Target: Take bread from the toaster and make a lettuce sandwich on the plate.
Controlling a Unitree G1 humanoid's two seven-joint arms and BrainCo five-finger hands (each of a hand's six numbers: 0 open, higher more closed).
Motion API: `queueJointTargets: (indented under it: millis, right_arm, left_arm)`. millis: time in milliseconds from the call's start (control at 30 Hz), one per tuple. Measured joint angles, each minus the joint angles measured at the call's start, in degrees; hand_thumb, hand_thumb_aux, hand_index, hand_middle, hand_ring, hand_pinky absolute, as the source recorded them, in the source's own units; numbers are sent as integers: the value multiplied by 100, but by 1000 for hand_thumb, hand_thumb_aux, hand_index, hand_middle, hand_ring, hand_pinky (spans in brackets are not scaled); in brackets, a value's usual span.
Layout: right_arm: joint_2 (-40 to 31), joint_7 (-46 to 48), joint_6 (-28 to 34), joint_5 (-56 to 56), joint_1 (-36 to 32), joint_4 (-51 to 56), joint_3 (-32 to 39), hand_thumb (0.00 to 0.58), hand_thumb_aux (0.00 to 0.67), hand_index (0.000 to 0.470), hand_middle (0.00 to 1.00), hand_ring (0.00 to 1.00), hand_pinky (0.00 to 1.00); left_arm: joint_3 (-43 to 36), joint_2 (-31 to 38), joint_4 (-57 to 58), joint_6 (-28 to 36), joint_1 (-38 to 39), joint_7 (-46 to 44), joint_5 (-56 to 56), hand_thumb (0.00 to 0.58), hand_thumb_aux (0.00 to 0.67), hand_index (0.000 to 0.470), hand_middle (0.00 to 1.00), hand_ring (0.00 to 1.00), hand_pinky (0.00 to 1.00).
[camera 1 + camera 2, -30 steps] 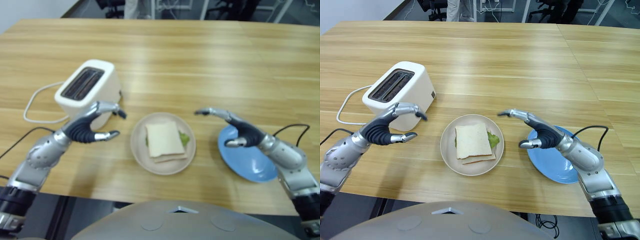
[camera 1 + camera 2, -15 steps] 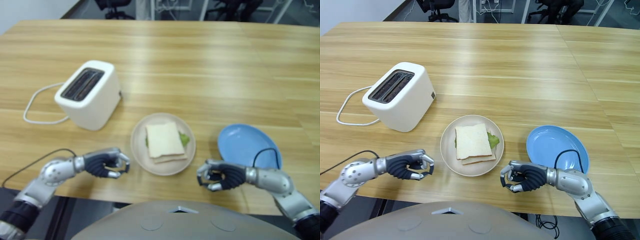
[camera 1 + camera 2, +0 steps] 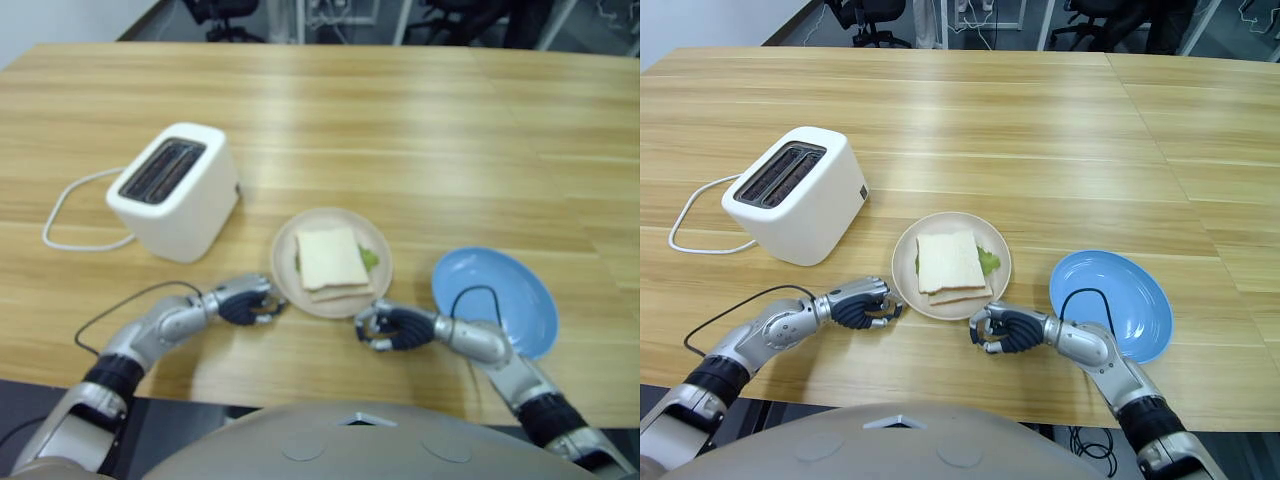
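Right eye view, quick pass: the sandwich sits on the tan plate at the middle of the table, top slice of bread set off from the bottom one, which sticks out at the near edge, lettuce poking out on its right edge. My left hand is on the table just beside the plate's near-left rim, fingers curled into a fist with nothing in them. My right hand is on the table just beside the near-right rim, also balled up and empty. So the sandwich lies forward of both hands and between them, up and to the right from the left hand, up and to the left from the right hand. Its long axis runs roughly away from me, leaning a little to the left at the far end. Both hands are about equally near; the left looks marginally closer to the rim, and I cannot tell if it touches. The toaster stands well apart at far left, no bread showing above its slots. A blue plate lies to the right, bare of food. Judging by this, the sandwich looks assembled; my curled hands may already be nudging it forward with its plate from the near side.
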Motion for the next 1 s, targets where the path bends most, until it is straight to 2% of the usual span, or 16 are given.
queueJointTargets:
  millis: [300,467,500,533,567,600,633,700,733,867,1000]
  right_arm:
    - [384,-1363,-31,-540,-694,990,-32,580,670,460,1000,1000,1000]
    - [416,-1488,-149,-464,-678,1040,-34,580,670,460,1000,1000,1000]
    - [416,-1486,-160,-398,-644,1022,-37,555,531,364,961,961,961]
    - [418,-1491,-162,-317,-599,955,-78,0,0,0,0,0,0]
    - [427,-1515,-172,-227,-575,884,-163,0,0,0,0,0,0]
    - [431,-1556,-174,-46,-575,771,-297,0,0,0,0,0,0]
    - [437,-1598,-173,143,-581,598,-480,0,0,0,0,0,0]
    - [476,-1710,-169,509,-631,178,-814,0,0,0,0,0,0]
    - [520,-1745,-157,701,-674,-61,-943,0,0,0,0,0,0]
    - [945,-1950,-134,1196,-754,-1065,-1251,0,0,0,0,0,0]
    - [1371,-2269,-133,1328,-985,-1699,-1525,0,0,0,0,0,0]
  left_arm:
    - [-248,-248,855,-236,-606,1074,435,580,670,460,1000,1000,1000]
    - [-251,-280,1128,-401,-1015,1421,452,580,670,460,1000,1000,1000]
    - [-243,-299,1130,-488,-1053,1461,391,580,670,460,1000,1000,1000]
    - [-211,-329,1117,-591,-1055,1500,298,579,649,446,886,886,886]
    - [-184,-344,1093,-668,-1049,1522,219,579,649,446,886,886,886]
    - [-109,-354,996,-763,-1016,1562,71,509,436,299,447,447,447]
    - [12,-372,854,-827,-976,1585,-125,58,34,23,0,0,0]
    - [280,-388,468,-916,-878,1637,-564,58,34,23,0,0,0]
    - [446,-389,188,-916,-793,1642,-770,0,0,0,0,0,0]
    - [1010,-503,-1161,-745,-452,1635,-1684,0,0,0,0,0,0]
    - [1584,-952,-2461,-314,-376,1717,-2368,0,0,0,0,0,0]
